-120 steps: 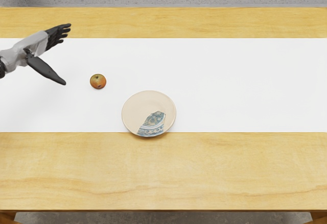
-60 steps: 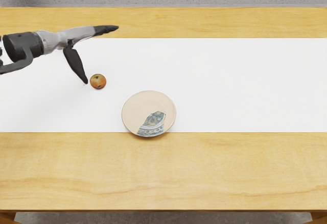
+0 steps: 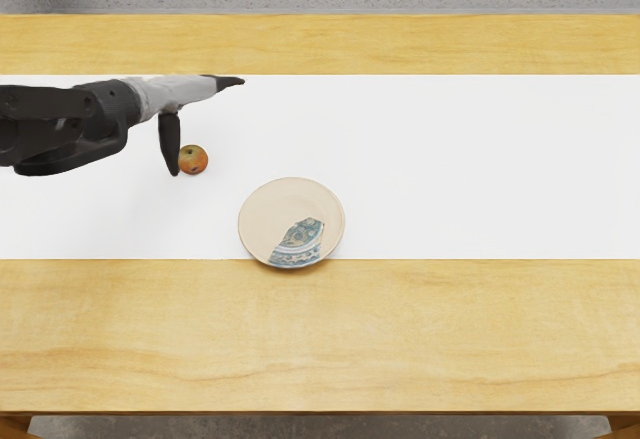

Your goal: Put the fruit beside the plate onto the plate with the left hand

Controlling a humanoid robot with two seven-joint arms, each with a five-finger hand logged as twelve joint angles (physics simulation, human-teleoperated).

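Left hand [image 3: 180, 91] has moved in closer. Its thumb hangs just beside the fruit [image 3: 192, 160], fingers spread and holding nothing, likely straddling it for a grasp. The plate [image 3: 291, 222] is near, past the thumb.

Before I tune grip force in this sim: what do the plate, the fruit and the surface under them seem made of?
Plate: probably glazed ceramic, cream with a blue patterned patch. Fruit: smooth red-yellow skin, apple-like. Under them: a flat matte white strip, cloth or paper, I cannot tell, over a table with clear wood grain.
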